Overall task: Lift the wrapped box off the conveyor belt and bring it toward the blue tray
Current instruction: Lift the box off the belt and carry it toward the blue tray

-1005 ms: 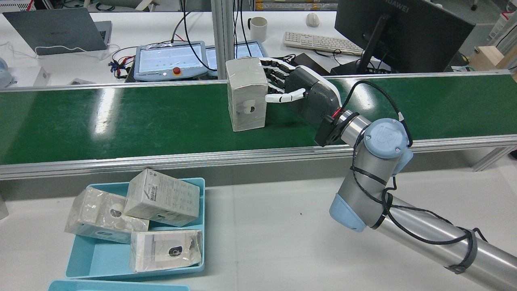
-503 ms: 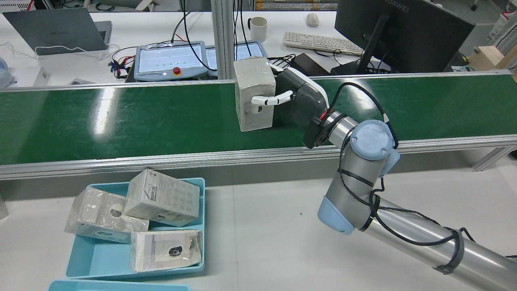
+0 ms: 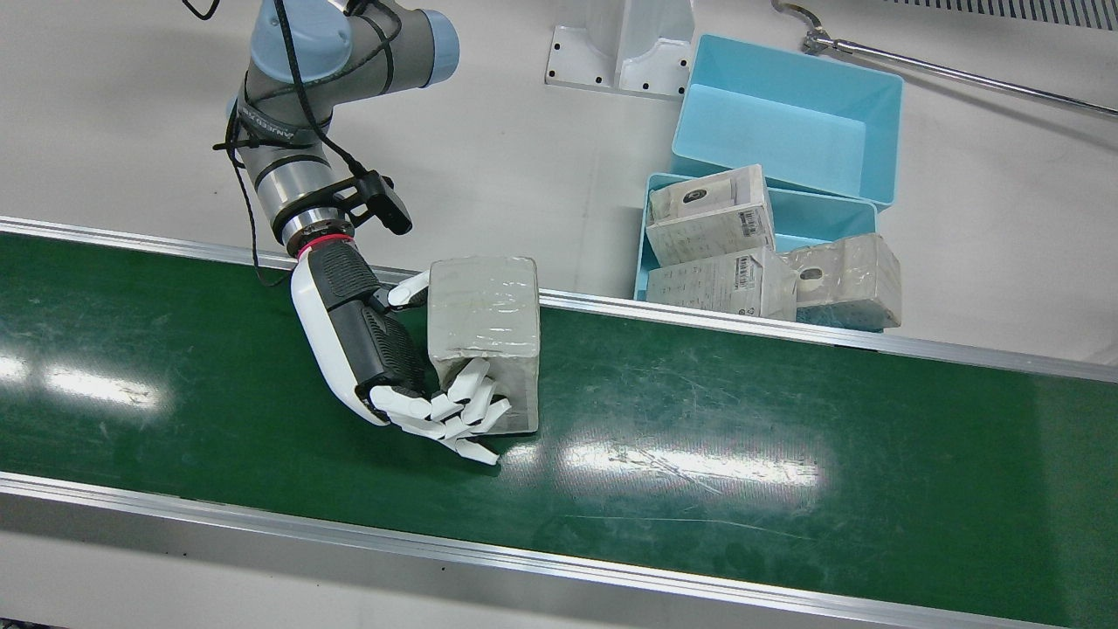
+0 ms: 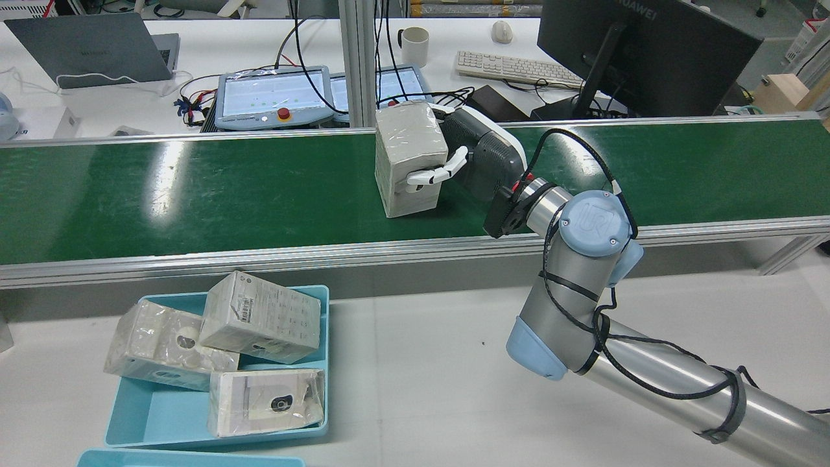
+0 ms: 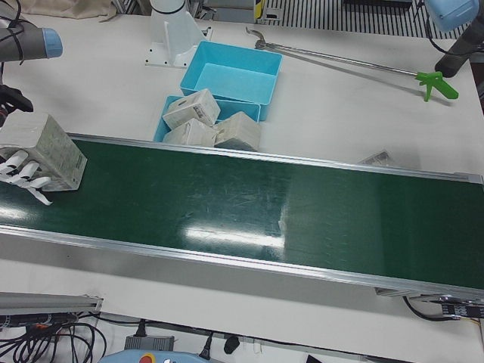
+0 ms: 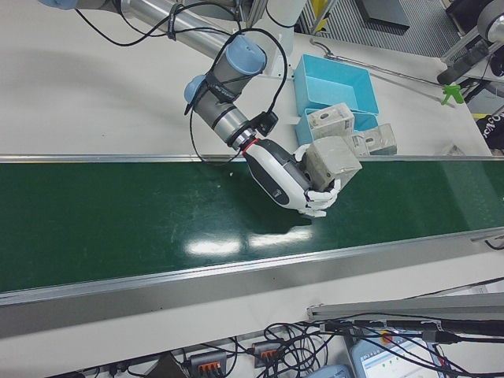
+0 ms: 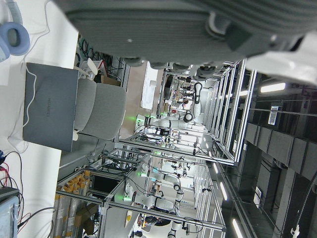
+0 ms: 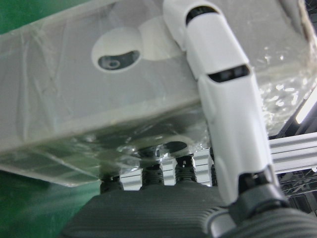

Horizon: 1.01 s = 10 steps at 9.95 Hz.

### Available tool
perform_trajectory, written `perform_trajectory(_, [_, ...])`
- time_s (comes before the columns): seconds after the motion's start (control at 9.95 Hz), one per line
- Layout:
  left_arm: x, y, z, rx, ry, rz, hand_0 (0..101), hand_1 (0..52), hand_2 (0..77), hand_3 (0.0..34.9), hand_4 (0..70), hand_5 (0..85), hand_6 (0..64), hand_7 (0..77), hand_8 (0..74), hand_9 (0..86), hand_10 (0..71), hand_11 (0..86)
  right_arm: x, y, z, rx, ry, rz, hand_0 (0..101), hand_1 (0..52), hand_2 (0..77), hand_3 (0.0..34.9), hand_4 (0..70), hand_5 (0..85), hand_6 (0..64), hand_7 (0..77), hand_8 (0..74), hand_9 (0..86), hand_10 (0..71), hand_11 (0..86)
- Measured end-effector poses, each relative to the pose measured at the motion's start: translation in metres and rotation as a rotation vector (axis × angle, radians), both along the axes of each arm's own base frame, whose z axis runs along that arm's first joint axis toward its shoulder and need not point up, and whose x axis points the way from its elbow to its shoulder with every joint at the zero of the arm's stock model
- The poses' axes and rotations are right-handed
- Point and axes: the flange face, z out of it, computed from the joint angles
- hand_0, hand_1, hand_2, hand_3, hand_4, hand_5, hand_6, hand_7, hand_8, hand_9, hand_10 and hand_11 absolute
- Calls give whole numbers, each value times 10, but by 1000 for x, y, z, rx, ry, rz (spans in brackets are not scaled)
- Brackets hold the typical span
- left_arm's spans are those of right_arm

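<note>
The right hand (image 3: 410, 367) holds the wrapped box (image 3: 483, 341) from its side, upright over the green belt (image 3: 786, 454), and the blue tray (image 3: 651, 229) lies beyond the belt's near rail, toward the robot's left side.

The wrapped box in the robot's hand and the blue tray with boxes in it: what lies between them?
In the front view, only green belt, the conveyor's metal rail and bare white table separate the wrapped box, held by the right hand, from the blue tray.
</note>
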Motion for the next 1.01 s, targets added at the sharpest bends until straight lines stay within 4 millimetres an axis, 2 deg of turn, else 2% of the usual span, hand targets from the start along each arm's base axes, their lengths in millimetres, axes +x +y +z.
perform_trajectory(0.1, [0,0,0,0,0,0,0,0,11,0,0,5,0,5,5,0,0,0,5,5,-8,0,0,0,557,147,322,153,425,425,273,491,338,371,164,213])
perform_trajectory(0.2, [0,0,0,0,0,0,0,0,5,0,0,5,0,5,5,0,0,0,12,11,-23,12,-16,3,565,147,322,106,458,469,322,556,393,420,278,316])
perform_trajectory(0.3, [0,0,0,0,0,0,0,0,5,0,0,5,0,5,5,0,5,0,21,20,-44,27,-39,16,538,147,322,34,480,535,360,611,420,458,349,371])
perform_trajectory(0.4, [0,0,0,0,0,0,0,0,5,0,0,5,0,5,5,0,5,0,25,31,-72,40,-61,23,513,33,371,16,480,562,425,649,496,573,436,453])
perform_trajectory(0.5, [0,0,0,0,0,0,0,0,5,0,0,5,0,5,5,0,5,0,18,45,-98,54,-75,13,513,33,371,16,480,562,425,649,496,573,436,453])
perform_trajectory(0.6, [0,0,0,0,0,0,0,0,5,0,0,5,0,5,5,0,5,0,2,62,-118,69,-82,-3,505,22,393,18,475,600,458,671,567,687,453,496])
perform_trajectory(0.7, [0,0,0,0,0,0,0,0,5,0,0,5,0,5,5,0,5,0,-24,86,-134,78,-85,-19,505,16,409,18,475,627,485,687,567,687,453,529])
perform_trajectory(0.8, [0,0,0,0,0,0,0,0,11,0,0,11,0,5,5,0,5,0,-53,111,-145,84,-82,-30,505,16,409,7,475,627,600,720,693,785,573,802])
perform_trajectory(0.9, [0,0,0,0,0,0,0,0,11,0,0,11,0,5,5,0,5,0,-79,136,-154,90,-69,-32,505,16,409,7,475,627,600,720,693,785,573,802])
perform_trajectory(1.01, [0,0,0,0,0,0,0,0,11,0,0,11,0,5,5,0,5,5,-104,162,-164,96,-54,-18,503,16,491,9,475,627,611,709,714,780,627,807])
